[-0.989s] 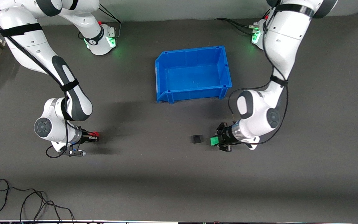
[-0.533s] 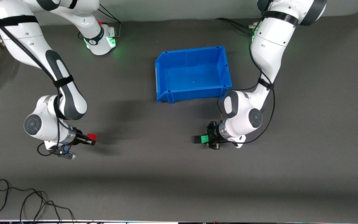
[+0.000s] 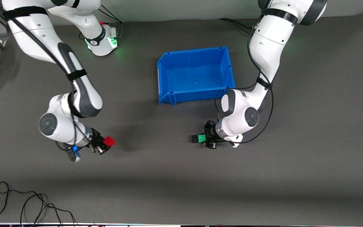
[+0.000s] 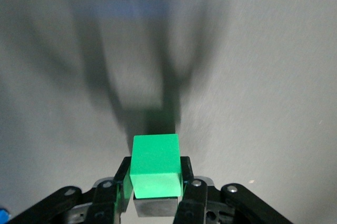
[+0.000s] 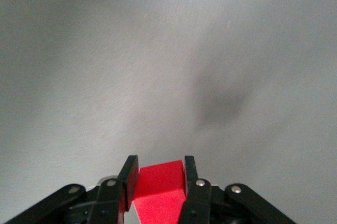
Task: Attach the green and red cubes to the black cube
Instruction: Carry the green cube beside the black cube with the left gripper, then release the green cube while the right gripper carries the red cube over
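The left claw point(image 3: 204, 139) is clamped on the green cube point(image 3: 202, 138), low over the surface point(image 3: 310, 157) on the side of the blue bin point(image 3: 228, 67) nearer the front camera. In the left wrist view the green cube point(image 4: 155, 165) sits squarely between the two fingers point(image 4: 186, 174), which press its side faces. The black cube point(image 3: 193, 138) shows in the front view as a small dark block touching the green cube on the side toward the right arm's end; in the left wrist view it shows just below the green cube.

The right claw point(image 3: 106, 144) grips the red cube point(image 3: 109, 141), above bare surface toward the right arm's end, well apart from the other two cubes. In the right wrist view the red cube point(image 5: 159, 192) is pinched between the fingers point(image 5: 128, 179), with plain grey surface point(image 5: 168, 66) below it.

The blue bin stands open-topped, between the two arm bases and farther from the front camera than all three cubes. A loose black cable point(image 3: 27, 205) lies coiled on the surface at the right arm's end, close to the front camera.
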{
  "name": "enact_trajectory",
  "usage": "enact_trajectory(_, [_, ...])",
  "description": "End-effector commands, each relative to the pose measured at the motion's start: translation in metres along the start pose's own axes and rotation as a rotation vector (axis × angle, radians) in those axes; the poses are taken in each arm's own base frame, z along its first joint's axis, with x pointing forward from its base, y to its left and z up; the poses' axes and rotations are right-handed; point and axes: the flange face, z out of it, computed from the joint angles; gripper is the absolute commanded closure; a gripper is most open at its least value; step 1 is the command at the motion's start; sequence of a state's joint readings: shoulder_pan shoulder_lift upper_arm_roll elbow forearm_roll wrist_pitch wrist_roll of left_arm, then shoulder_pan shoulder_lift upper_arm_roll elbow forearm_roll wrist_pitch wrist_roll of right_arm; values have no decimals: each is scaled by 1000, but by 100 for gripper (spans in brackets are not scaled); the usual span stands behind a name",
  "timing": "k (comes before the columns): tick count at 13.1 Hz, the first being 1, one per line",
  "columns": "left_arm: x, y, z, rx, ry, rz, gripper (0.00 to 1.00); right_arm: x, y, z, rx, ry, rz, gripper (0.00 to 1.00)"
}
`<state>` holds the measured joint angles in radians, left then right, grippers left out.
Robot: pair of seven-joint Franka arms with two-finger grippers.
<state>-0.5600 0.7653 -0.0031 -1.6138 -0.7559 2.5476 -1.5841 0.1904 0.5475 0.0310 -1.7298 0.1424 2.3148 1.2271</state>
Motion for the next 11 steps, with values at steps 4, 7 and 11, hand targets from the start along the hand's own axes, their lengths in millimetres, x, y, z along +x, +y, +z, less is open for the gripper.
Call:
enact_trajectory(4, [-27, -4, 6, -78, -35, -27, 96, -82, -61, 6, -10, -26, 301, 100])
enact_trajectory(7, [-22, -6, 14, -80, -25, -25, 45, -124, -72, 12, -6, -31, 389, 100])
enact_trajectory(11, [-26, -10, 19, -87, -16, -6, 27, -196, -88, 47, -16, -20, 502, 100])
